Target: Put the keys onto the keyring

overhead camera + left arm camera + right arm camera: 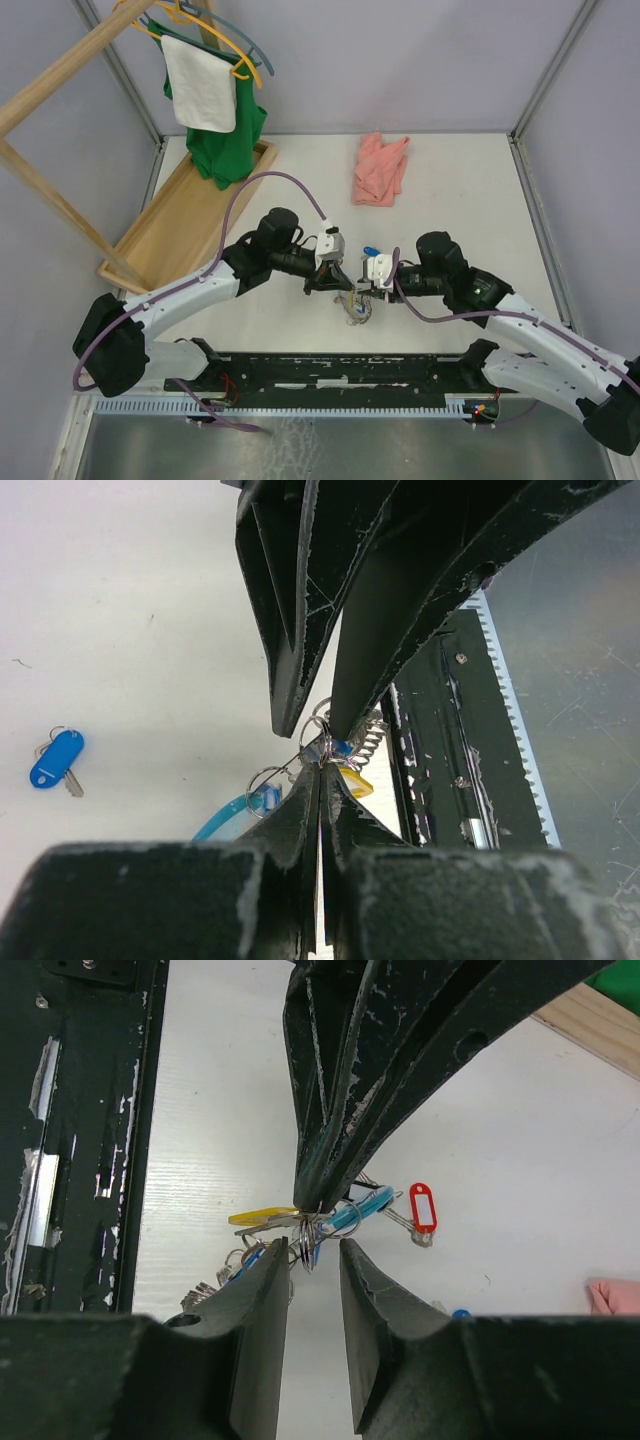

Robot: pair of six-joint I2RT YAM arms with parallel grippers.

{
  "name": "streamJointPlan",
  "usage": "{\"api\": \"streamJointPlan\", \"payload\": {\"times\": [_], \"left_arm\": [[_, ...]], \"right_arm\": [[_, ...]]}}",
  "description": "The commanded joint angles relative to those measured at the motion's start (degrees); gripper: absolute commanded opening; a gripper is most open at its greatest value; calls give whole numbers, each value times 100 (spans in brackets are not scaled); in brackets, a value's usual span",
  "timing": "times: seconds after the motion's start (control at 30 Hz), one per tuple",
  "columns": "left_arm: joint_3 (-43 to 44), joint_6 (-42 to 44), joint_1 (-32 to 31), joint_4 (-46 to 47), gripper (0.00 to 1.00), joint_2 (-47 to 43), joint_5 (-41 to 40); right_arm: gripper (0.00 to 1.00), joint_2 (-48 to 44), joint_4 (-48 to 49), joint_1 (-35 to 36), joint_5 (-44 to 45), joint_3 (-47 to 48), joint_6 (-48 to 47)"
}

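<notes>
White desk (470, 200) has the keyring (355, 309) held up above it, a bunch of shiny silver bits with a light-blue tag. The left end effector (320, 776) is pinched tight on its loop, and the right end effector (315, 1260) is a little open beside it, holding nothing. A blue-tagged key (56, 759) and a red-tagged key (423, 1207) lie close by, and a pink cloth (380, 168) lies toward the far edge.

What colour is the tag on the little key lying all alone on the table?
Blue tag; the left wrist view shows it best.
</notes>
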Motion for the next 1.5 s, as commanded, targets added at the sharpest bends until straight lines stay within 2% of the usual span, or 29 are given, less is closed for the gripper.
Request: {"api": "streamJointPlan", "payload": {"times": [0.0,0.33,0.5,0.8,1.1,1.23,1.33,1.47], "left_arm": [[314,-11,-24,138,3,6,164],[348,-2,-26,136,3,45,221],[294,-19,-32,116,3,11,204],[-186,-331,-6,293,3,-207,-144],[-717,-787,99,917,3,-45,-220],[-773,-1189,99,1470,3,238,-79],[-730,-1402,90,1835,3,417,15],[-590,-1351,90,1805,3,376,-14]], "right_arm": [[33,77,-20,9,-140,313,-260],[19,250,-108,13,-147,395,-303],[2,313,-134,13,-162,401,-295],[1,-258,636,-42,25,59,256],[1,-679,2127,-221,-71,-596,1140],[1,-761,2829,-235,-2,-900,1552],[1,-719,2809,-240,31,-936,1575],[1,-707,2295,-240,225,-827,1384]]}}
